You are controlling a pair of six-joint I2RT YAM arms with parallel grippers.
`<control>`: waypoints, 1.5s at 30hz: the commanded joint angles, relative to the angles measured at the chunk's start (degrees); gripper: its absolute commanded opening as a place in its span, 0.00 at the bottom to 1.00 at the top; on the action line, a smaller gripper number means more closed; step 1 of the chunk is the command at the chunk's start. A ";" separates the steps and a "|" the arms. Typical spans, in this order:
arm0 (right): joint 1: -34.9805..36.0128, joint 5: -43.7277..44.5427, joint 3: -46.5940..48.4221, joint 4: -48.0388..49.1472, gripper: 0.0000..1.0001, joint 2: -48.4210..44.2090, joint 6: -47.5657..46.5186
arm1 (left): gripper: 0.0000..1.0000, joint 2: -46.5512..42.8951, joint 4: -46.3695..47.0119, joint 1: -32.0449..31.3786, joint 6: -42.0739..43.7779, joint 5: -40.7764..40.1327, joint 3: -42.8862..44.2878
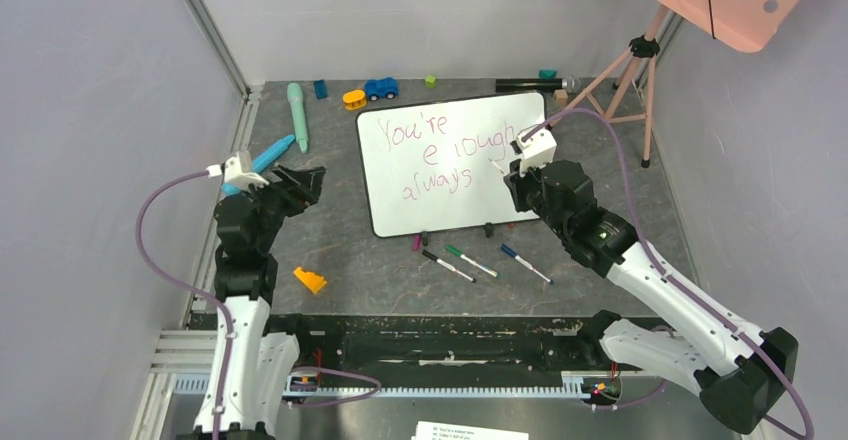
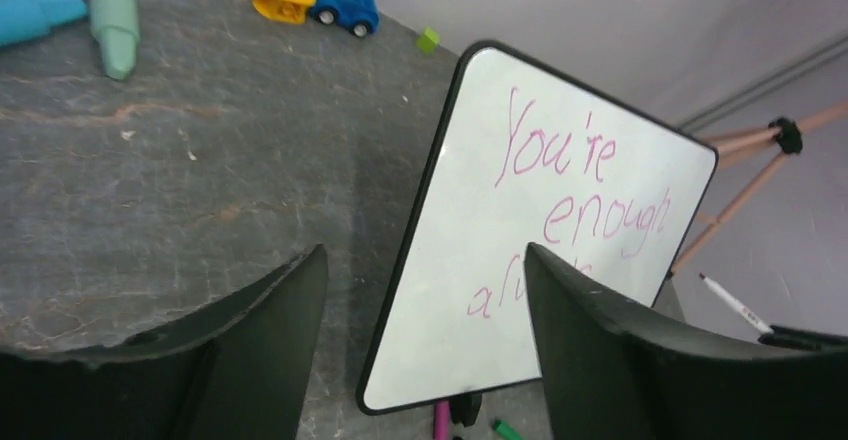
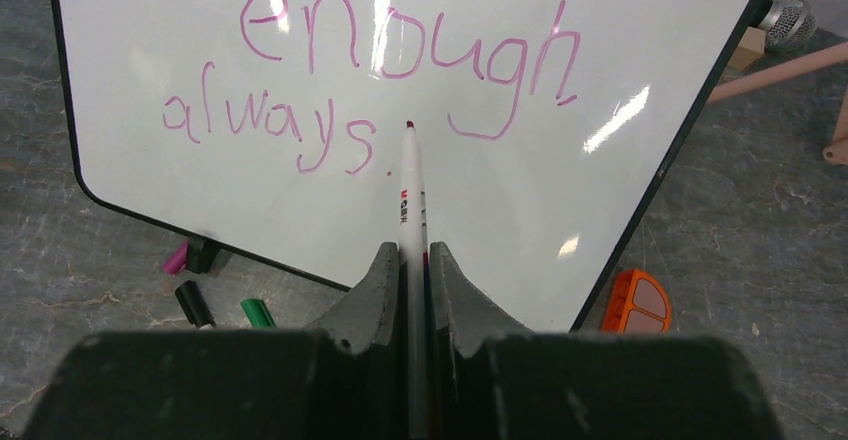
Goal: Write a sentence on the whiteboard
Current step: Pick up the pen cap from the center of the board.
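step: writing looks finished; sentence point(image 3: 370, 90) reads "You're enough always." with a dot after the last word, so likely just lifting the pen clear
right gripper point(image 3: 410, 260): clamped tight on the pen point(image 3: 411, 175), white barrel running out between the jaws
pen tip: dark red, just right of the closing dot and under "enough"; cannot tell whether touching the board or hovering a hair off it
doing it well: draw the tip straight back off the glossy face, no sideways drag across wet pink strokes; keep the wrist and cable off "always" when pulling away toward the near right
left gripper point(image 2: 425, 345): spread wide, holding nothing, moving, left of the board point(image 1: 450, 165), well apart from it
board place: mid-table, propped on two small black feet at its near edge, loose markers point(image 1: 470, 260) just near of it, toys beyond its far left corner
board axis: long side roughly left to right, slightly skewed, right end farther; face tilted up toward the near side
text direction: lines run left to right along the long axis, three rows stepping from far to near
pen axis: near to far, pointing at the board face
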 commanded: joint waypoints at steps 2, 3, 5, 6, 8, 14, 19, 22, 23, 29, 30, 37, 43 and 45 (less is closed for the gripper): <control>-0.14 -2.46 -2.05 1.51 0.00 -2.97 1.66 | 0.68 7.53 -4.64 -5.03 -3.93 10.29 3.08; -0.15 -3.33 -2.44 1.47 0.00 -3.27 1.91 | 0.68 7.96 -6.67 -9.87 -1.92 7.18 3.86; -0.17 -4.19 -3.38 1.18 0.00 -3.98 2.37 | 0.66 7.54 -8.60 -18.74 0.90 -0.15 3.98; -0.17 -4.27 -3.77 1.17 0.00 -4.25 2.40 | 0.65 7.19 -8.67 -23.22 1.51 -3.07 3.31; -0.11 -4.11 -4.40 0.93 0.00 -4.84 2.44 | 0.59 7.49 -8.68 -29.30 1.79 -7.84 1.84; -0.17 -4.70 -5.21 0.82 0.00 -5.68 2.58 | 0.49 13.17 -5.24 -40.91 3.36 -13.60 -3.58; -0.17 -4.89 -5.57 1.33 0.00 -5.16 2.38 | 0.48 16.14 -0.76 -47.66 5.89 -20.59 -5.40; -0.17 -5.45 -5.48 1.78 0.00 -4.64 2.49 | 0.45 20.75 -0.64 -49.36 6.33 -22.61 -4.05; -0.16 -5.54 -5.48 2.02 0.00 -4.53 2.52 | 0.45 22.10 -0.31 -50.09 6.39 -23.16 -3.77; -0.16 -5.98 -5.67 2.67 0.00 -3.68 2.54 | 0.41 28.61 6.48 -50.74 6.19 -23.27 -5.20; -0.12 -6.04 -5.66 2.77 0.00 -3.60 2.47 | 0.40 29.49 6.96 -50.75 6.24 -23.36 -4.91; -0.16 -5.66 -5.97 3.11 0.00 -3.32 2.47 | 0.37 34.38 8.19 -51.00 7.60 -23.07 -2.49; -0.14 -5.27 -6.00 3.11 0.00 -3.38 2.17 | 0.35 38.26 10.90 -52.37 7.75 -23.64 -1.58; -0.12 -5.05 -6.01 3.10 0.00 -3.30 2.16 | 0.35 39.90 10.78 -52.88 8.32 -24.42 -0.70</control>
